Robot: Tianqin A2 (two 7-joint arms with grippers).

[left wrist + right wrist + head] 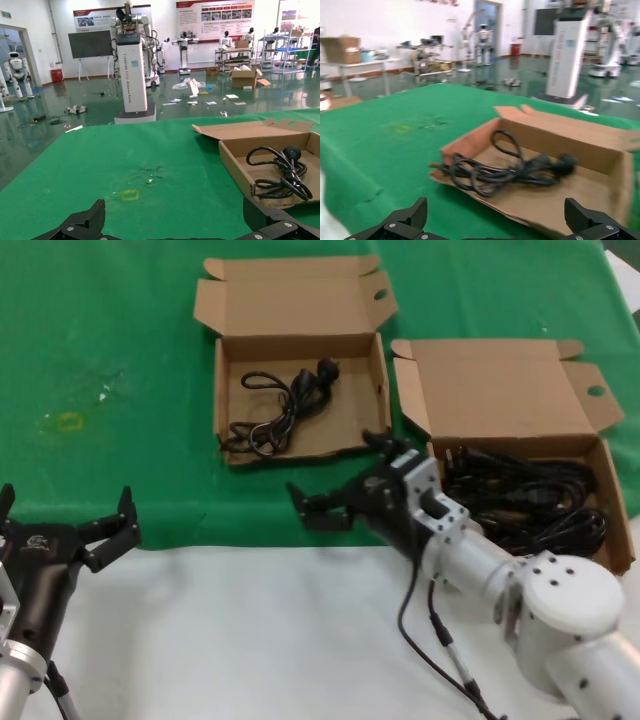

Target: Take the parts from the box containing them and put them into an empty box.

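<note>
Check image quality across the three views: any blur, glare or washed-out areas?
Head view: fairly sharp, even light; the white table front looks bright but not blown out. Left wrist view: sharp, with ceiling lights reflected on the glossy hall floor. Right wrist view: soft throughout, the background smeared as if by motion; the cable in the box still reads.

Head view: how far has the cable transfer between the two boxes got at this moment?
Done: one black cable lies in the left box. In hand: nothing; the right gripper is open and empty between the boxes, and the left gripper is open, parked near the table edge. Left: a pile of cables in the right box.
</note>
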